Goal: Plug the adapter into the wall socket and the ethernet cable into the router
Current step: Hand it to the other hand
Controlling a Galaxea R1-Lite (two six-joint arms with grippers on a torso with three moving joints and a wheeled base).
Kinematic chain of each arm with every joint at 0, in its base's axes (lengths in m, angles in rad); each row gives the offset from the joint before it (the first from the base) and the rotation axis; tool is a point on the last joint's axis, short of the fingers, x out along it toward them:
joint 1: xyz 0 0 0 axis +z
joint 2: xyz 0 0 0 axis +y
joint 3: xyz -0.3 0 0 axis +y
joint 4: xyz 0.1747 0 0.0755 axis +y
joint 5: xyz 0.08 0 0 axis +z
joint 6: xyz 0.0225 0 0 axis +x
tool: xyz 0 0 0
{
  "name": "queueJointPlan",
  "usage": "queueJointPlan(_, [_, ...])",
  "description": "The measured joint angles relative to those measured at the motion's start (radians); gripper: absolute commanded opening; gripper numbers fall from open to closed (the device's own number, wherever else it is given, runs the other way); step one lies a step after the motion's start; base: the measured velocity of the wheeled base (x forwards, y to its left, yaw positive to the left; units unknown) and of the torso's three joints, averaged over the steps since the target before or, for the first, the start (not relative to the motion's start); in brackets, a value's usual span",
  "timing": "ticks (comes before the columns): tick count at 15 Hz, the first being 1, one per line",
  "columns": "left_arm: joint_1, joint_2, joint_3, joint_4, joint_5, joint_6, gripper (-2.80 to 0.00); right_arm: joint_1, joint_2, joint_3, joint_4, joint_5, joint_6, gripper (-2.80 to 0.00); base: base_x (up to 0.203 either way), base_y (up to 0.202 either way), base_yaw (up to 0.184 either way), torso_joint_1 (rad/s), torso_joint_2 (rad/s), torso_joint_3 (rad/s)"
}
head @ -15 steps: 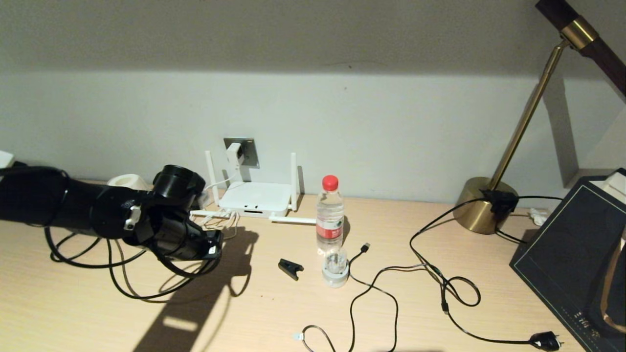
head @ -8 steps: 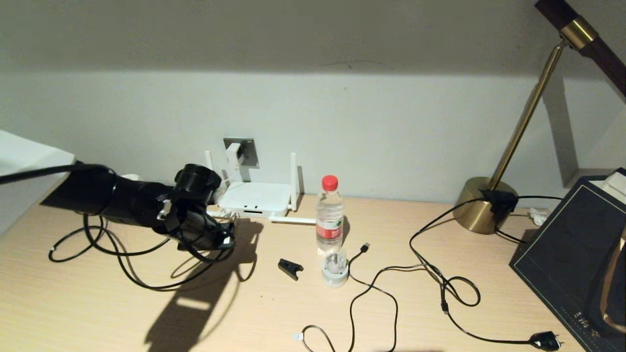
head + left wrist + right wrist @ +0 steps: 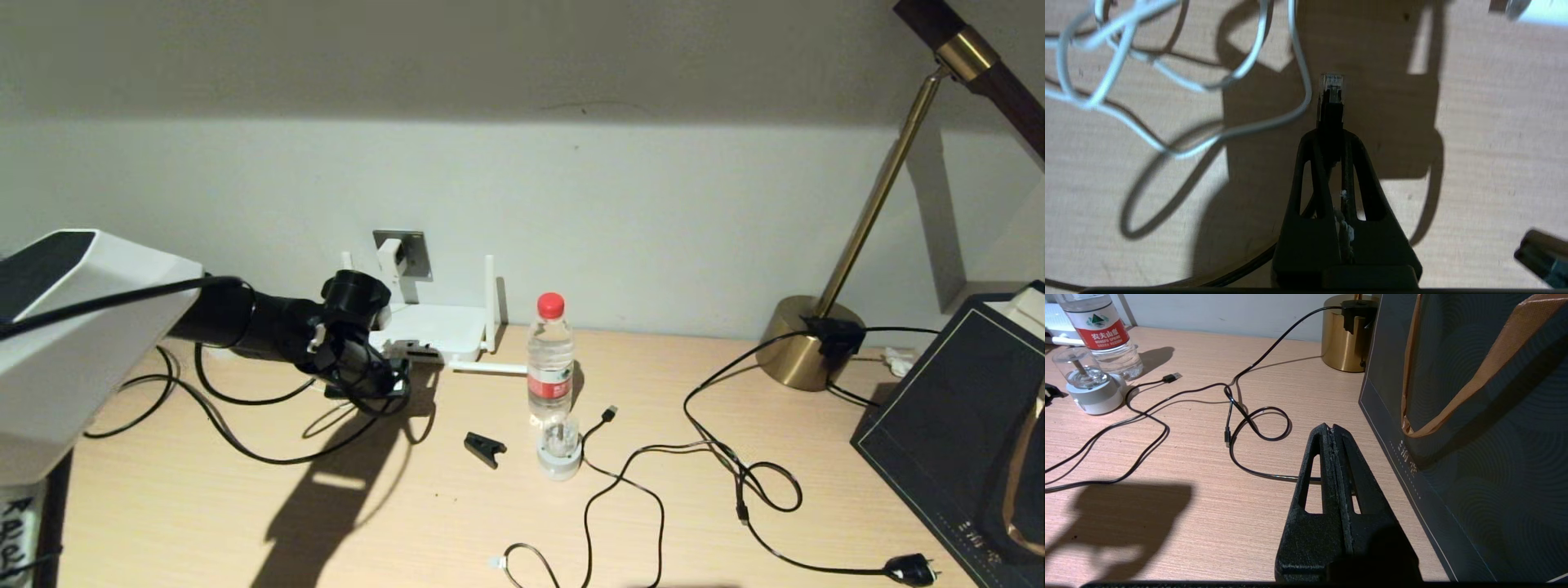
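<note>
My left gripper [image 3: 398, 382] reaches in from the left, low over the table just in front of the router [image 3: 437, 325]. It is shut on the ethernet cable [image 3: 237, 445]. The cable's clear-tipped connector [image 3: 1331, 87] sticks out past the left gripper [image 3: 1329, 136] and points at the table, apart from the router. The black cable trails back in loops on the table. The white adapter [image 3: 390, 255] sits on the grey wall socket [image 3: 416, 251], and its thin white cord [image 3: 1167, 81] lies tangled beside the connector. My right gripper [image 3: 1332, 430] hangs shut and empty beside a dark bag.
A water bottle [image 3: 550, 359], a small glass piece on a white base [image 3: 560, 451] and a black clip [image 3: 485, 447] stand right of the router. Thin black cables [image 3: 629, 482] snake across the table's middle. At the right are a brass lamp base [image 3: 804, 347] and the dark bag [image 3: 955, 425].
My left arm has moved forward and to the right, carrying the ethernet connector up close to the router's front. The trailing cable has followed it.
</note>
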Motion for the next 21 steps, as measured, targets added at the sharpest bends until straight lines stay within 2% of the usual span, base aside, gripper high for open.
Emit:
queueJointPlan(14, [0.004,0.081,-0.172,0.046,0.003,0.002,-2.80,0.000,0.000,0.000,0.000,0.000,0.000,-2.80,0.000,0.000,0.000,0.000,0.00,0.000])
queueJointPlan(21, [0.004,0.103,-0.263,0.118,0.005,0.002,-2.80,0.000,0.000,0.000,0.000,0.000,0.000,-2.80,0.000,0.000,0.000,0.000,0.00,0.000])
